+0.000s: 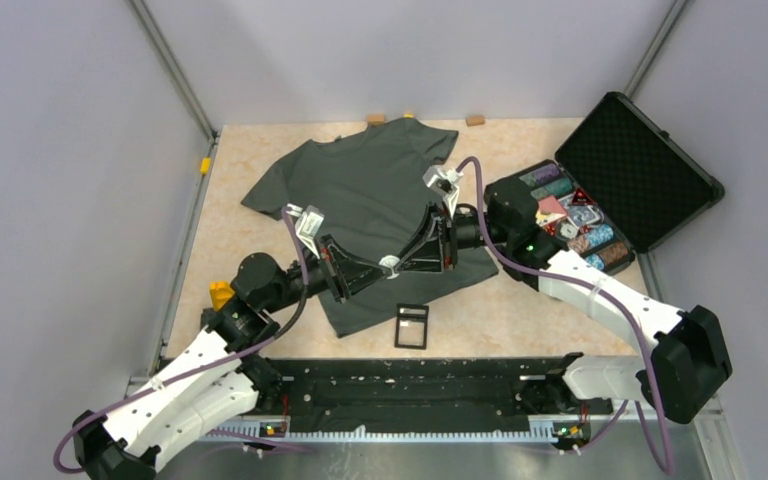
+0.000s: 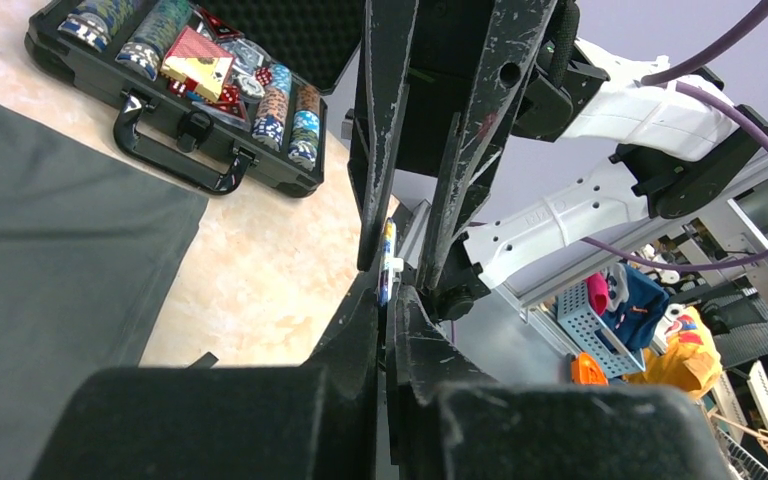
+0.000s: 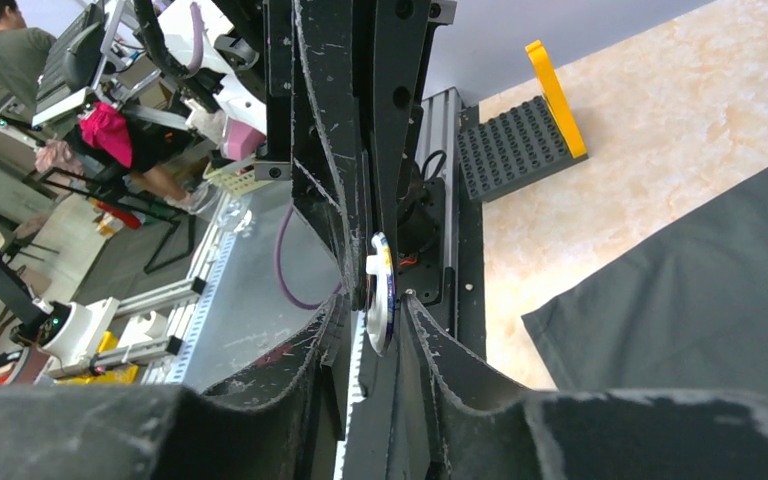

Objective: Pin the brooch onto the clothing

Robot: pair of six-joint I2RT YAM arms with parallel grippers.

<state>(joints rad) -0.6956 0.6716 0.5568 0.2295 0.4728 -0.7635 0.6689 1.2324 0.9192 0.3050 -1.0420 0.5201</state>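
Three pale walls [image 1: 60,150] around a beige tabletop [image 1: 520,145] under the clothing [image 1: 370,185]

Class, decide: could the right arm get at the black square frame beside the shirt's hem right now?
Likely yes: the frame lies uncovered on bare table, near the right hand. But that hand is busy at the brooch with the left hand.
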